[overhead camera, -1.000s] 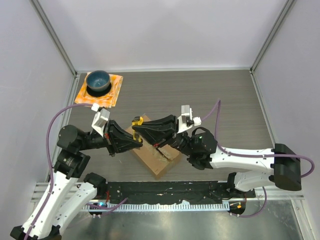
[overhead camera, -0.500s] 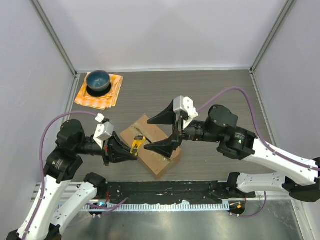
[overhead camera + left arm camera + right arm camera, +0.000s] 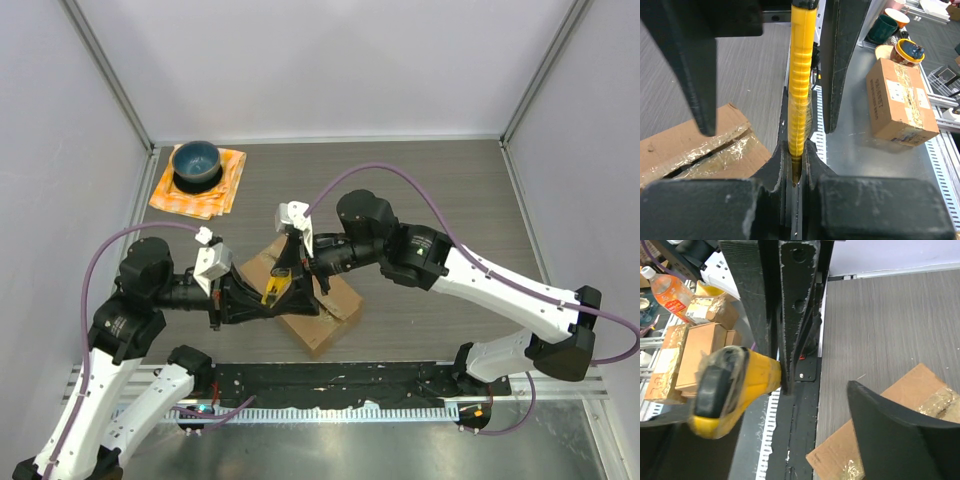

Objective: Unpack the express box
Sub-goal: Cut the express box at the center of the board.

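Note:
The express box (image 3: 316, 308) is a brown carton with shiny tape and lies slantwise on the table; it also shows at the lower left (image 3: 687, 147) and the lower right (image 3: 912, 385) of the wrist views. My left gripper (image 3: 262, 297) (image 3: 798, 150) is shut on a yellow utility knife (image 3: 273, 285) (image 3: 801, 85) (image 3: 732, 385) above the box's near left part. My right gripper (image 3: 297, 278) (image 3: 775, 415) reaches in from the right and stands open, one finger on each side of the knife and not touching it.
A blue bowl (image 3: 196, 162) sits on an orange cloth (image 3: 222, 190) at the back left. A black rail (image 3: 330, 378) runs along the near table edge. Several cartons (image 3: 900, 100) and a bottle (image 3: 667, 292) stand off the table.
The right gripper, shut at the knife a second ago, has opened, drawn back and swung left until it straddles the knife. The left gripper now carries the knife, lower and nearer over the box.

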`<state>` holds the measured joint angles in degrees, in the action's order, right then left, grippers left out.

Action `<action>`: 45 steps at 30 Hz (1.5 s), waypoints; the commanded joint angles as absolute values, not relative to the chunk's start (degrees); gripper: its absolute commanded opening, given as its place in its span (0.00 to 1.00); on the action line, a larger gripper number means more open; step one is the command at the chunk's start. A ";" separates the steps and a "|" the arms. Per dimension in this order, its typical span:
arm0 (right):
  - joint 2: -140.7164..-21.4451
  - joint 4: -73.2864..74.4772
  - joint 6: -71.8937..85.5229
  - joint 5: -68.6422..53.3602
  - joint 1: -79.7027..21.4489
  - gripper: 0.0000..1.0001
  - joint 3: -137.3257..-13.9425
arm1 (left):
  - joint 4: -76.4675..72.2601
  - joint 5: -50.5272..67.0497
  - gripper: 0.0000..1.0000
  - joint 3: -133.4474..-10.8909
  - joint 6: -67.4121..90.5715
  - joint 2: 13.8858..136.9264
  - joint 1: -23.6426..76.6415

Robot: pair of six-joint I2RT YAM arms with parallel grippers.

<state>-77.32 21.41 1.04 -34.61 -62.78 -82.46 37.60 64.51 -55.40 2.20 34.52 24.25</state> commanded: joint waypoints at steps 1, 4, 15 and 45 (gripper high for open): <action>-76.99 21.36 0.26 -38.05 -62.84 0.76 -86.39 | 37.44 62.14 0.00 -57.48 1.14 34.98 24.35; -77.26 20.04 0.53 -38.41 -62.84 0.56 -86.66 | 36.92 61.96 0.00 -56.78 1.41 34.89 24.35; -77.34 13.02 3.95 -39.29 -62.84 0.51 -84.03 | 34.63 61.17 0.00 -55.90 3.25 34.98 24.35; -78.57 9.59 7.38 -41.66 -63.28 0.31 -79.90 | 33.31 59.94 0.00 -55.46 4.83 35.33 23.99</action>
<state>-78.32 15.38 4.67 -40.27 -62.59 -80.97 36.62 59.99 -55.37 4.08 35.14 24.25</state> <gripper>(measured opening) 0.344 0.072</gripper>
